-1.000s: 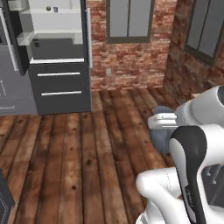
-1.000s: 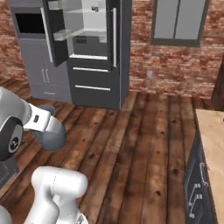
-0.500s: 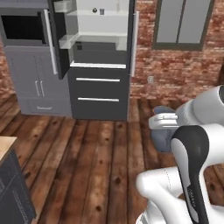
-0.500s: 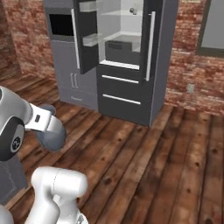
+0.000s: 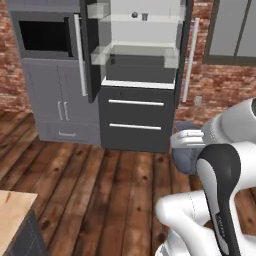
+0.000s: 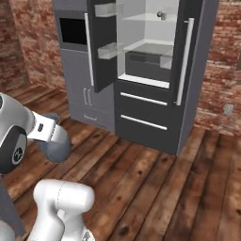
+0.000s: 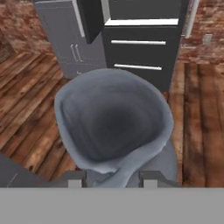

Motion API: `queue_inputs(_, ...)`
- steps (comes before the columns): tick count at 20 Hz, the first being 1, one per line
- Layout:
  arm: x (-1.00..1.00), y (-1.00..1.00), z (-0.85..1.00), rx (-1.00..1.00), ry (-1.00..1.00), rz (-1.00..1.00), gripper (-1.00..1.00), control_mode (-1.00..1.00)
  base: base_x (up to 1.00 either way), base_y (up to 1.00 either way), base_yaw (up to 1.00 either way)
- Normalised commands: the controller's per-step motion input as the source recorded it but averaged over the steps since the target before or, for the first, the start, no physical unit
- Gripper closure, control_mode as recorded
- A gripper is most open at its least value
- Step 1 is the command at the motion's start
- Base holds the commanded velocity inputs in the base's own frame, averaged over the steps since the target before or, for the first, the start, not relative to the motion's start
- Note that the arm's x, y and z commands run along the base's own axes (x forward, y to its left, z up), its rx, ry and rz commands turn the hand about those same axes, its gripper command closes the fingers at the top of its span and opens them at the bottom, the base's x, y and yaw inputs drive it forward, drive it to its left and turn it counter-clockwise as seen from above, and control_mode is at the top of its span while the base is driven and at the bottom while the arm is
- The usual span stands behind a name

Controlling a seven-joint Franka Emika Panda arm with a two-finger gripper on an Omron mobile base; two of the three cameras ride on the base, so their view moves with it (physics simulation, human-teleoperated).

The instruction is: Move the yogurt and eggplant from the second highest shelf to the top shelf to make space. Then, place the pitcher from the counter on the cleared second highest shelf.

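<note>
Item: pitcher (image 7: 114, 127). Dark blue-grey, bulbous body, narrow neck, wide flared rim. Location: carried at the gripper (image 7: 111, 178), low in front of the robot and well apart from the fridge (image 6: 155, 70); in the left base view it sits at the end of the white arm, over the wooden floor (image 5: 90, 190).

Grip: the 2 finger tips stand at either side of the rim's near edge, pinching it between them; the mouth faces the hand camera.

Handling, as a judgement: rigid, probably ceramic or glass, so breakable if knocked on a door edge or shelf lip. Smooth glaze likely slippery. The belly hangs away from the pinch point, so the load is off-centre and may swing on quick turns. The rim or neck is the natural hold; the belly looks too wide for the fingers.

Destination: second highest shelf (image 6: 153, 48), a darker grey-tinted pane in the open fridge, which appears bare. Top shelf (image 5: 142, 19), paler pane above, holds 2 small items, too small to identify with certainty.

Also noted: fridge doors open; 2 drawers below; a wall oven (image 5: 42, 37) to the left; a counter (image 5: 12, 212) corner at near left.
</note>
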Motion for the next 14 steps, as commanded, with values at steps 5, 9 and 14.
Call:
queue_inputs(5, 0.00, 0.00, 0.00, 0.00, 0.00, 0.00, 1.00, 1.00, 1.00, 0.38, -0.02)
queue_inputs(9, 0.00, 0.00, 0.00, 0.00, 0.00, 0.00, 1.00, 1.00, 1.00, 0.14, -0.05)
queue_inputs(14, 0.00, 0.00, 0.00, 0.00, 0.00, 0.00, 1.00, 1.00, 1.00, 0.00, -0.04)
